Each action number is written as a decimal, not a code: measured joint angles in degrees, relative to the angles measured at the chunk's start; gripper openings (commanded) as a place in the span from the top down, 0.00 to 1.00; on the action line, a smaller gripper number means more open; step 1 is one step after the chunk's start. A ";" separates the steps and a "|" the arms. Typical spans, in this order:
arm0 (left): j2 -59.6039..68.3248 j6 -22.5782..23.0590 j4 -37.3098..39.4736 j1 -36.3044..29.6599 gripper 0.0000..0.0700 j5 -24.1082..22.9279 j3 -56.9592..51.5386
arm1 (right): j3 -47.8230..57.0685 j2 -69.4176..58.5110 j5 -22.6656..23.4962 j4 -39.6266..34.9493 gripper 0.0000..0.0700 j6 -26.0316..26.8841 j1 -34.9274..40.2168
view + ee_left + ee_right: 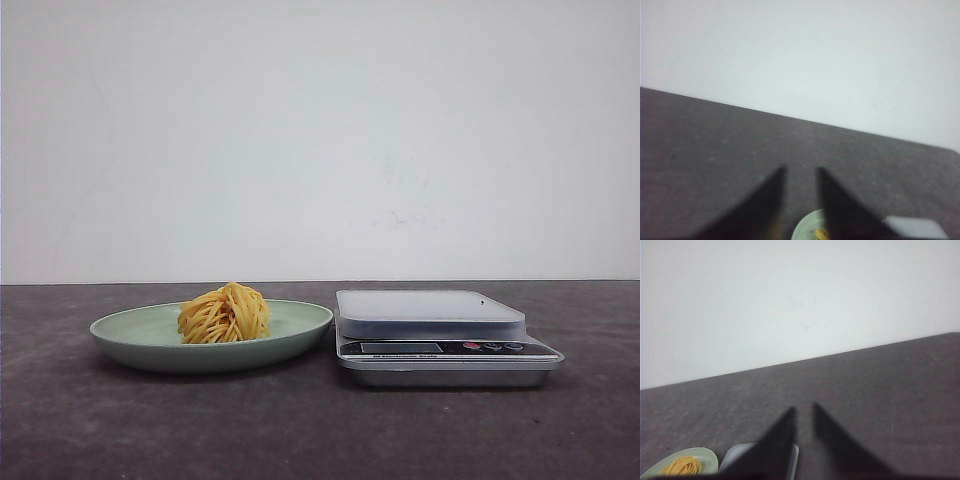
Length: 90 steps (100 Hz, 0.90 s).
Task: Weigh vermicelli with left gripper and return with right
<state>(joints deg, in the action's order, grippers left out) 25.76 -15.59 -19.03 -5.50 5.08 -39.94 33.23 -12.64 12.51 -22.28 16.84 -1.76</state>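
The vermicelli point(225, 314), a small nest of yellow-orange strands, sits on a pale green plate point(130, 335) at the left of the dark table. A silver kitchen scale point(435, 335) stands just right of the plate, its platform bare. Neither gripper shows in the front view. In the left wrist view my left gripper point(801, 170) is open and empty, raised above the table, with the plate point(805, 227) and vermicelli point(820, 234) partly behind its fingers. In the right wrist view my right gripper point(803, 407) is nearly closed and empty, with the scale point(737, 454), plate point(707, 456) and vermicelli point(684, 466) below it.
A plain white wall point(320, 140) stands behind the table. The dark table surface point(320, 430) runs in front of the plate and scale and to both sides.
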 measured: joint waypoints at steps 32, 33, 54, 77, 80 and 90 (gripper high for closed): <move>10.19 -1.16 -1.25 -2.45 0.39 8.41 -4.52 | 6.45 -5.55 4.31 -2.86 0.28 -1.51 0.00; 10.82 -1.31 -1.22 -2.71 0.39 8.41 -4.76 | 6.58 -5.77 4.37 -2.86 0.28 -1.57 0.00; 28.39 -3.91 -2.64 -9.42 0.39 8.37 -9.90 | 9.75 -9.97 6.54 -5.51 0.28 -3.13 0.00; 48.17 -4.44 -3.76 -18.08 0.39 5.70 -16.39 | 10.73 -12.28 6.88 -8.87 0.28 -4.35 0.11; 50.93 -4.57 -3.82 -19.04 0.39 5.25 -17.22 | 10.71 -12.41 6.88 -9.25 0.28 -4.48 0.13; 58.27 -4.63 -3.98 -21.24 0.39 4.07 -19.63 | 10.71 -12.52 6.91 -10.21 0.28 -4.85 0.15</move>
<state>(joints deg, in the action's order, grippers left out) 84.03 -20.23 -23.00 -26.74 9.15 -59.57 43.94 -25.17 19.42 -32.49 11.99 -1.61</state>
